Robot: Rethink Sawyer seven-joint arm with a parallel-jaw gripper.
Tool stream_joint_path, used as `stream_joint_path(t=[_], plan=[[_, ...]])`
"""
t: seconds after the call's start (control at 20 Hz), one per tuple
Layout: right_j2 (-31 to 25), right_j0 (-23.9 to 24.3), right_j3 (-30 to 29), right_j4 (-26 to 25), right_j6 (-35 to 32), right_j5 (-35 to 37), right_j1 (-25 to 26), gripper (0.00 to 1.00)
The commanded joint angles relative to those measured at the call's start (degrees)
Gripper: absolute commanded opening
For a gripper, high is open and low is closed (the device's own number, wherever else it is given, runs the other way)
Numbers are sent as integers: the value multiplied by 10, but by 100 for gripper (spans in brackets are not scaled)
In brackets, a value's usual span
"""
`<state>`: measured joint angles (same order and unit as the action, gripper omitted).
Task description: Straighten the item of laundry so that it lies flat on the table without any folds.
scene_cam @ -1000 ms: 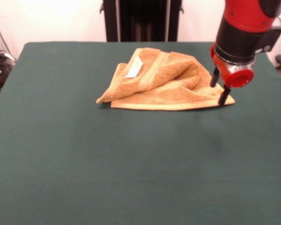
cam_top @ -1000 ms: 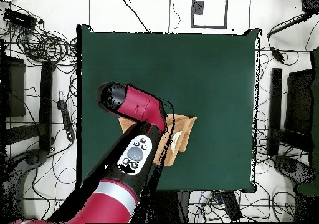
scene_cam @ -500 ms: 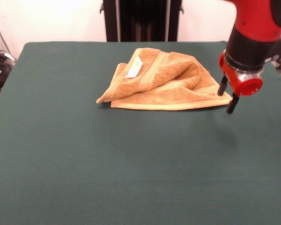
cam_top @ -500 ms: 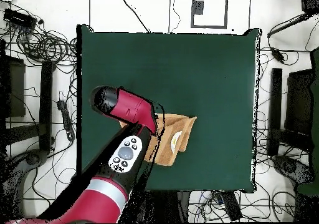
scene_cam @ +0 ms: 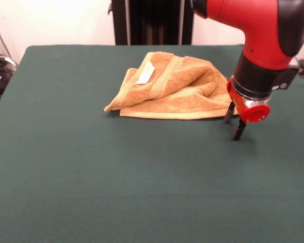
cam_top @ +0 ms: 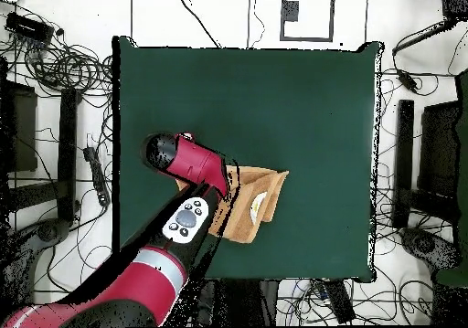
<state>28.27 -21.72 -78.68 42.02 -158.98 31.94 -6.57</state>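
One towel [scene_cam: 175, 86] lies on the far half of the table [scene_cam: 91, 177], bunched rather than flat: its upper layer is folded over toward the left, showing a woven band and a small white label [scene_cam: 145, 73], while a thinner bottom layer sticks out along the near edge. The gripper [scene_cam: 234, 121] hangs low at the towel's right corner, its two dark fingers [scene_cam: 238, 130] spread with a modest gap and nothing between them. That spot looks chosen for a corner pinch, since pulling the corner outward would likely open the fold. Whether the fingertips touch the table or the towel's edge cannot be told; the corner itself sits behind the gripper. In the overhead view the arm [cam_top: 187, 174] covers much of the towel [cam_top: 260, 196], and the gripper is hidden beneath it.
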Motion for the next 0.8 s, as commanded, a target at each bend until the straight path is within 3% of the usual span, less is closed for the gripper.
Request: stream_joint_path(t=[0.05,0.4,0.65,0.8], plan=[[-98,-7,-60,46,-156,-37,28,100],[-38,-38,-70,26,-192,80,-26,100],[21,-35,-53,-32,-159,225,-114,100],[38,-45,-63,-43,-168,269,-146,100]])
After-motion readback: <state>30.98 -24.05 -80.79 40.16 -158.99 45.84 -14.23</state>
